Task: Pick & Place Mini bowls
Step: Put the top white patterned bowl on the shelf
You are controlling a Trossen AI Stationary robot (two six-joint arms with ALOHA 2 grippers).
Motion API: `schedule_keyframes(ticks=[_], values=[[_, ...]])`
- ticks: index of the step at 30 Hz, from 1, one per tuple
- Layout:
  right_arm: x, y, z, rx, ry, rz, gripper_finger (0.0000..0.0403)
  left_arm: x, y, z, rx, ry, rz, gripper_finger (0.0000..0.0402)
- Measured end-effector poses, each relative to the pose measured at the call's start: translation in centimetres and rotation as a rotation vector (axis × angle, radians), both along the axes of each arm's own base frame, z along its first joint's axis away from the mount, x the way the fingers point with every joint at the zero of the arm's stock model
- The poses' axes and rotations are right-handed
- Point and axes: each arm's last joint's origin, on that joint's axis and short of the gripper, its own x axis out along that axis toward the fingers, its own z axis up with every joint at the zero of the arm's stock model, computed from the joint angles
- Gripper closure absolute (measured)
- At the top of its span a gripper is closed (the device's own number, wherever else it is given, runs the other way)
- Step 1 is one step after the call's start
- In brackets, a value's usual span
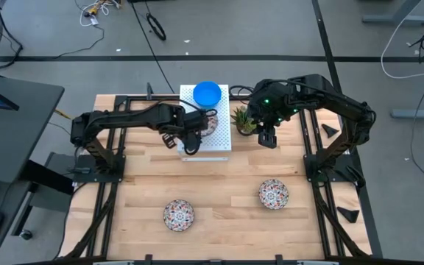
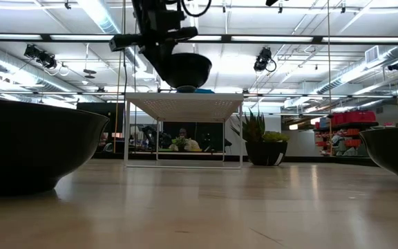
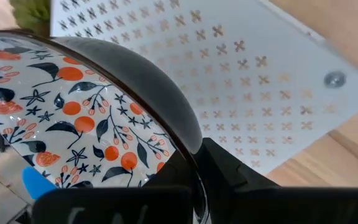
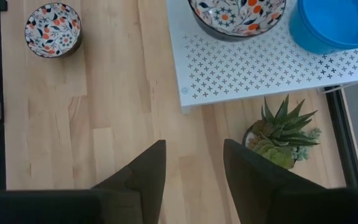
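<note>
A floral mini bowl (image 3: 73,124) sits in the grasp of the left gripper (image 1: 190,132), whose fingers are closed on its rim. In the low view this bowl (image 2: 182,69) hangs just above the top of the white perforated box (image 2: 184,107), not clearly touching it. On the same box top, toward the far edge, stands a blue bowl stack (image 1: 207,93); the right wrist view shows it just beside the held bowl.

Two more floral bowls rest on the bare wooden table (image 1: 219,188) well apart from the box, near the front: one front-left floral bowl (image 1: 178,214) and one front-right floral bowl (image 1: 273,194).

The right gripper (image 1: 266,138) hovers over the table just beside the small potted plant (image 1: 244,121), which stands at the box's right side. Its two fingers (image 4: 138,177) are spread apart with nothing between them.
</note>
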Motion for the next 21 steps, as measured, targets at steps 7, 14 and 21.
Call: schedule_keyframes(ticks=[7, 14, 21], values=[[0.0, 0.0, 0.0, 0.001, 0.006, -0.001, 0.0240, 1.0, 0.2, -0.9, 0.036, -0.009, 0.027, 0.0387], [0.0, 0.0, 0.0, 0.001, 0.006, 0.000, 0.0240, 0.8, -0.1, -1.3, 0.026, 0.007, 0.047, 0.0387], [0.0, 0.0, 0.0, -0.003, 0.006, 0.006, 0.0240, 0.8, -0.6, -1.5, -0.002, 0.005, 0.049, 0.0387]])
